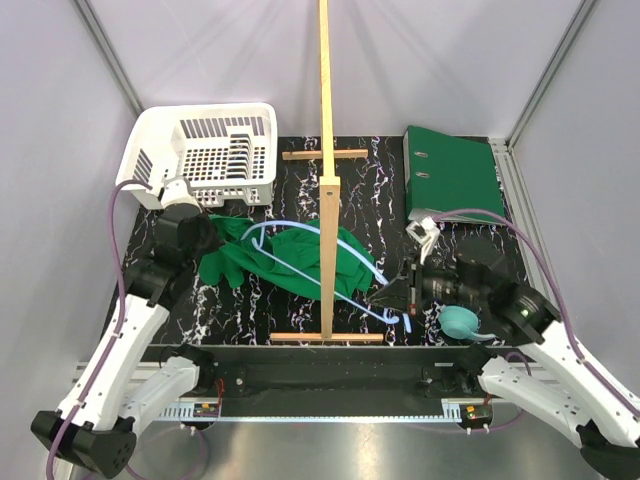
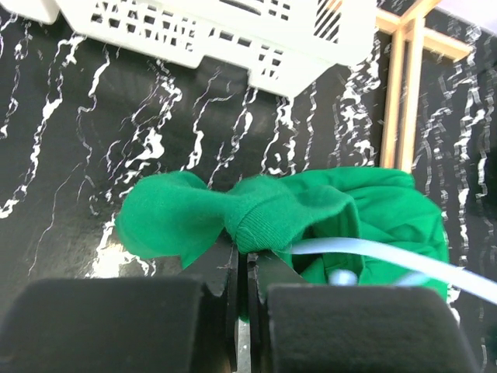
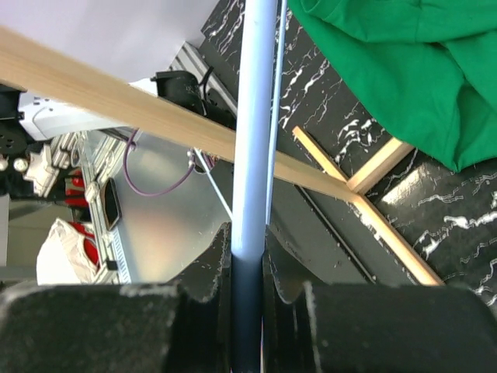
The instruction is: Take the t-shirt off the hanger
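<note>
The green t-shirt (image 1: 285, 258) lies crumpled on the black marbled table, still partly on the light blue hanger (image 1: 300, 268), whose arms run out of it to the right. My left gripper (image 1: 203, 238) is shut on a ribbed fold of the t-shirt (image 2: 264, 214) at its left end; a hanger arm (image 2: 373, 252) shows just right of the jaws. My right gripper (image 1: 405, 290) is shut on the hanger's bar (image 3: 255, 140) at its right end, and the t-shirt (image 3: 404, 70) lies beyond.
A tall pale wooden stand (image 1: 327, 170) rises in the middle, its base bars (image 1: 325, 337) on the table. A white basket (image 1: 205, 150) stands back left, a green binder (image 1: 455, 170) back right, a teal object (image 1: 462, 322) beside the right arm.
</note>
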Controlling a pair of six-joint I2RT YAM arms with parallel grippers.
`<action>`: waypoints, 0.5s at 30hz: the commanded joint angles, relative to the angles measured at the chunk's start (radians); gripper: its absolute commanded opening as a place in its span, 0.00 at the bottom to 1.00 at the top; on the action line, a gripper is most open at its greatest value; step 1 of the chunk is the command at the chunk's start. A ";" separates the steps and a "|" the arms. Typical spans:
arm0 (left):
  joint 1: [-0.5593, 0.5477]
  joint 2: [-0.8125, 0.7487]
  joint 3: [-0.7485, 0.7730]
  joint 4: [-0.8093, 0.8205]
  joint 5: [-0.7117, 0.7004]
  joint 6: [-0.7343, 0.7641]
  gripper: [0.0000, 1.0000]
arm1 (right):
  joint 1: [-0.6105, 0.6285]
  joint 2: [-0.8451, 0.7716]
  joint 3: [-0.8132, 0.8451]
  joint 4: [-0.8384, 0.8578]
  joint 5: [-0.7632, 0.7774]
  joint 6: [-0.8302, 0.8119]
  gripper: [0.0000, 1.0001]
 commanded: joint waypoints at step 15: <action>0.053 -0.194 0.014 -0.068 -0.209 0.083 0.00 | 0.007 -0.198 0.123 -0.156 0.364 -0.012 0.00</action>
